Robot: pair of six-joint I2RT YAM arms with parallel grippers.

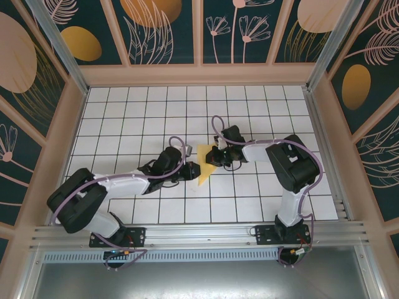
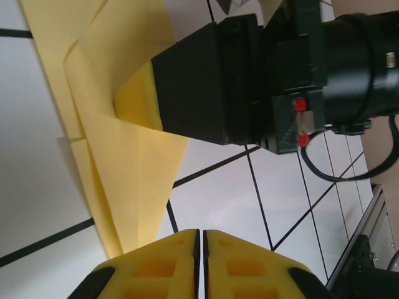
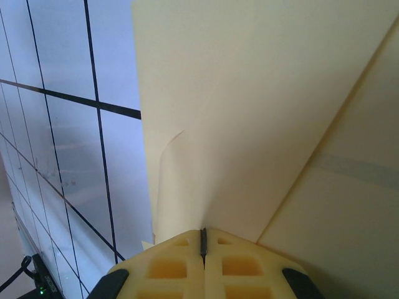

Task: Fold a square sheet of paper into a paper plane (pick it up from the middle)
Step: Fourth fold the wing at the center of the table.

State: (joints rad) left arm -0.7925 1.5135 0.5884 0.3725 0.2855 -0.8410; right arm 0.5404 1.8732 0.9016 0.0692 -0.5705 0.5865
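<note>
Left gripper (image 2: 201,232) has its jaws almost touching, nothing seen between them. Just ahead and to their left lies the thin yellow paper sheet (image 2: 124,156), already creased to a point and pinched in the closed right gripper (image 3: 202,232). Narrowing wing folds seem left to do.

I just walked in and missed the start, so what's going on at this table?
Two robot arms are folding a yellow paper on the tiled table. The paper is already creased into a pointed shape. The right gripper is shut on a fold near its middle, which looks slightly raised. The left gripper sits by the paper's left edge, fingers nearly together, apparently not holding it.
</note>
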